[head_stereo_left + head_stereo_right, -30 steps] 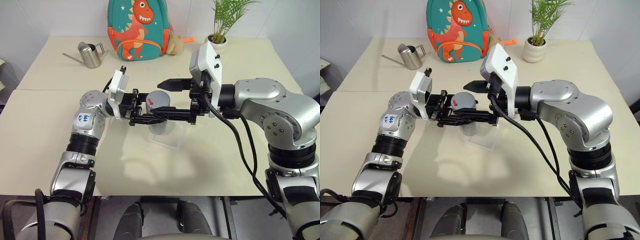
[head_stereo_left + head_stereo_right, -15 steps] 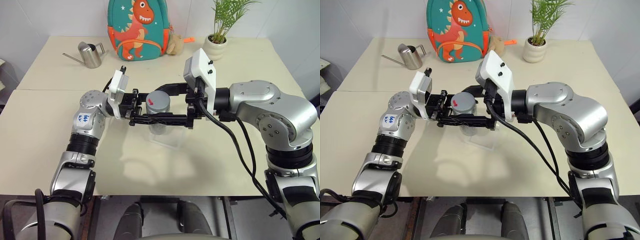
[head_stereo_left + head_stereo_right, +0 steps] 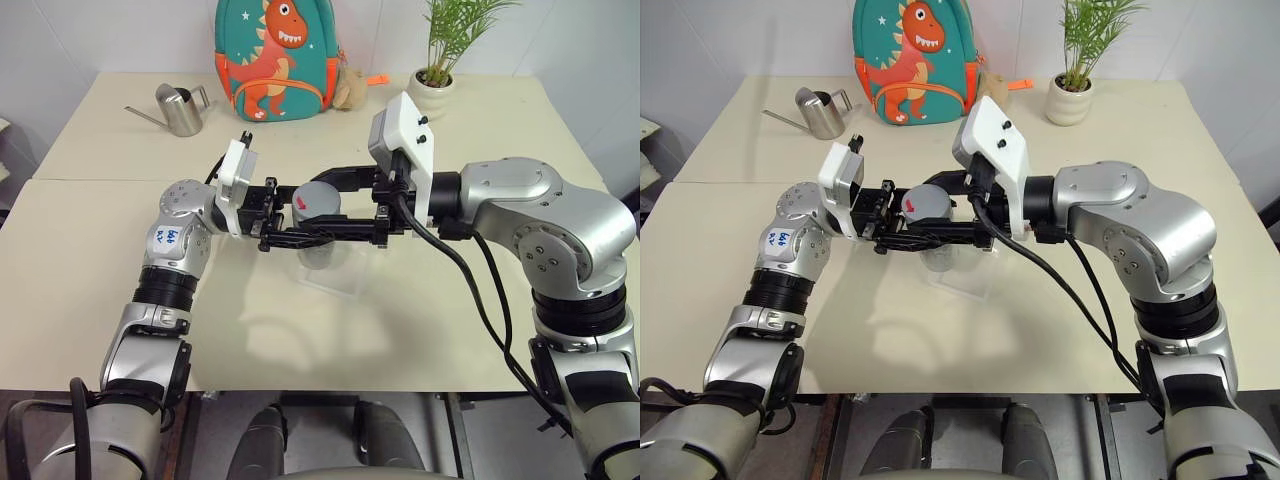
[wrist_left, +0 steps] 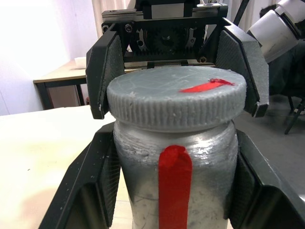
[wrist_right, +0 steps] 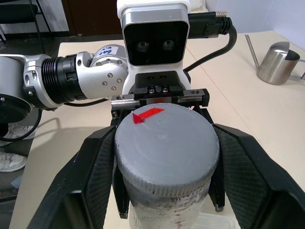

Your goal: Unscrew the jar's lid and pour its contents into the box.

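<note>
We hold the jar (image 4: pixel 174 191) up above the box (image 3: pixel 335 275), which lies on the worktop (image 3: pixel 400 330) directly under it. The left pincer (image 3: pixel 290 238) is clamped tight around the jar's clear body, below the cap, its fingers (image 4: pixel 90 191) pressed to either side of the glass. The right pincer (image 5: pixel 167 157) has its jaws drawn in narrow around the lid (image 5: pixel 166 145). In the right wrist view its pads (image 5: pixel 100 167) sit against the ribbed rim on one side, while on the other side we cannot tell whether the pad truly touches.

To do this step well, we judge that the right pincer should be firm on the ribbing before any turn begins, or it will slip round the cap. The grip should sit level with the rim, not ride up over the top where the red mark (image 5: pixel 148 115) lies. The left pincer must hold hard against the twist, so that the jar does not spin with the lid. We should keep the jar upright over the box throughout, so that the contents, which we cannot make out through the cloudy glass, stay inside until the cap is off.

The two arms meet from opposite sides of the jar. The left forearm reaches in roughly level, and the right wrist is bent sharply, its pincer pointing across and slightly down at the lid.
</note>
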Action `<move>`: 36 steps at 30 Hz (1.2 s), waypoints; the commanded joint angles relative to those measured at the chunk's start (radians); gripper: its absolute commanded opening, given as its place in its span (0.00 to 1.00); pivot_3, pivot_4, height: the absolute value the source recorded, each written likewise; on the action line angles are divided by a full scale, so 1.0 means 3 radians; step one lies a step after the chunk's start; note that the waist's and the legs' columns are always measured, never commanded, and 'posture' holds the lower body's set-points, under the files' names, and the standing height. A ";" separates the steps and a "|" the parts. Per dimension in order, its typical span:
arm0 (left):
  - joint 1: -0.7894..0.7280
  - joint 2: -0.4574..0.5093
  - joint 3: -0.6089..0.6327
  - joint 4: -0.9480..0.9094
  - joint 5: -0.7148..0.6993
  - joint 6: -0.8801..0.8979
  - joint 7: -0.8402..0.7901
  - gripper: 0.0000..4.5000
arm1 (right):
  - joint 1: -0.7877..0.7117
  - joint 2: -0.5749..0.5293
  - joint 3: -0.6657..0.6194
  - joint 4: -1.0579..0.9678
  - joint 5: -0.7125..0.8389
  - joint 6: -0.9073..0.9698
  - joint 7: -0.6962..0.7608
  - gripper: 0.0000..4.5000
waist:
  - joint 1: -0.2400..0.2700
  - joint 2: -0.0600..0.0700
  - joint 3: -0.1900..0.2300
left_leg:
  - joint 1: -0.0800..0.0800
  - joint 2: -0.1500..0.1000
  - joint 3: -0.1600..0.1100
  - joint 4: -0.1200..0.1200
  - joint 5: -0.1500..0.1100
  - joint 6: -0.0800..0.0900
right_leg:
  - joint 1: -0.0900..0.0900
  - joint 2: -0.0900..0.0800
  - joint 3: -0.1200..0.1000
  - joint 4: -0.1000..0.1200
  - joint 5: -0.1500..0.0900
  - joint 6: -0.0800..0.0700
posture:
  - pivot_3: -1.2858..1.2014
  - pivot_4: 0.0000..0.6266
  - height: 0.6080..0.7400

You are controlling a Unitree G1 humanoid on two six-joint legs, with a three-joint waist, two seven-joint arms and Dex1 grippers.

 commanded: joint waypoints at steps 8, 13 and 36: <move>-0.0068 0.0015 0.0053 -0.0050 -0.0029 -0.0052 -0.0262 0.54 | -0.0106 0.0056 -0.0127 -0.0063 0.0037 -0.0095 0.0012 0.71 | 0.0000 0.0000 0.0000 | 0.0000 0.0000 0.0000 0.0000 0.0000 0.0000 | 0.0000 0.0000 0.0000 0.0000 0.0000 0.0000 | 0.52 0.24 1.00; -0.0070 0.0016 0.0052 -0.0046 -0.0029 -0.0055 -0.0261 0.54 | -0.0099 0.0090 -0.0138 -0.0064 0.0032 -0.0102 -0.0012 0.71 | 0.0000 0.0000 0.0000 | 0.0000 0.0000 0.0000 0.0000 0.0000 0.0000 | 0.0000 0.0000 0.0000 0.0000 0.0000 0.0000 | 0.52 0.24 1.00; -0.0070 0.0024 0.0057 -0.0041 -0.0029 -0.0054 -0.0258 0.54 | -0.0085 0.0060 -0.0149 -0.0079 0.0016 -0.0123 -0.0013 0.71 | -0.0001 0.0000 0.0000 | 0.0000 0.0000 0.0000 0.0000 0.0000 0.0000 | 0.0000 0.0000 0.0000 0.0000 0.0000 0.0000 | 0.52 0.24 1.00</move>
